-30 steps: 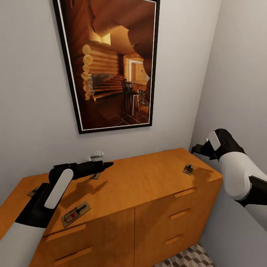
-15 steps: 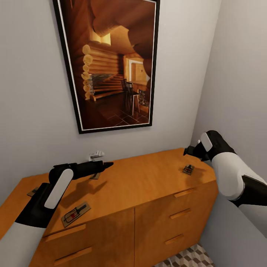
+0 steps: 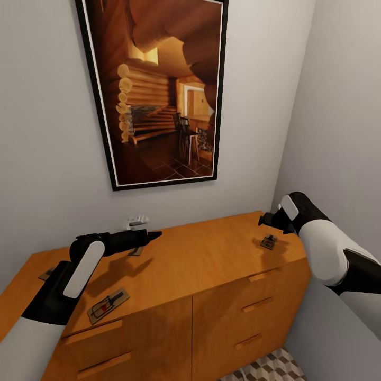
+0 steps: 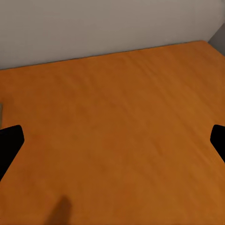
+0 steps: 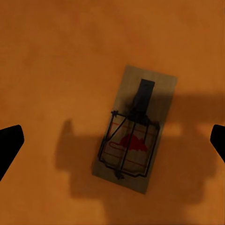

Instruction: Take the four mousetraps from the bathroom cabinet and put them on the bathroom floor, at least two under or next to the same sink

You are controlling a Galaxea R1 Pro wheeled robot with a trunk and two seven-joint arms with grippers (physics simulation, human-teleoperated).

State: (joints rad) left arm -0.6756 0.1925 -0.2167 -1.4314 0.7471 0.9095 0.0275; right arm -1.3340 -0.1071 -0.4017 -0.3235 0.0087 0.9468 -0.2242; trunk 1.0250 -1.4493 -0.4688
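The right gripper (image 3: 263, 220) has moved leftward over the low orange-brown wooden cabinet (image 3: 211, 259) and now hovers above a small tan wooden mousetrap (image 3: 269, 242) near the top's right end; its fingertips (image 5: 10, 143) are spread wide, with the trap (image 5: 135, 128) lying flat between them, untouched. The left gripper (image 3: 153, 235) hangs over the cabinet top's back left, fingers (image 4: 9, 145) likewise parted and empty. Another mousetrap (image 3: 108, 305) lies near the front edge. A large framed cabin picture (image 3: 159, 90) hangs above.
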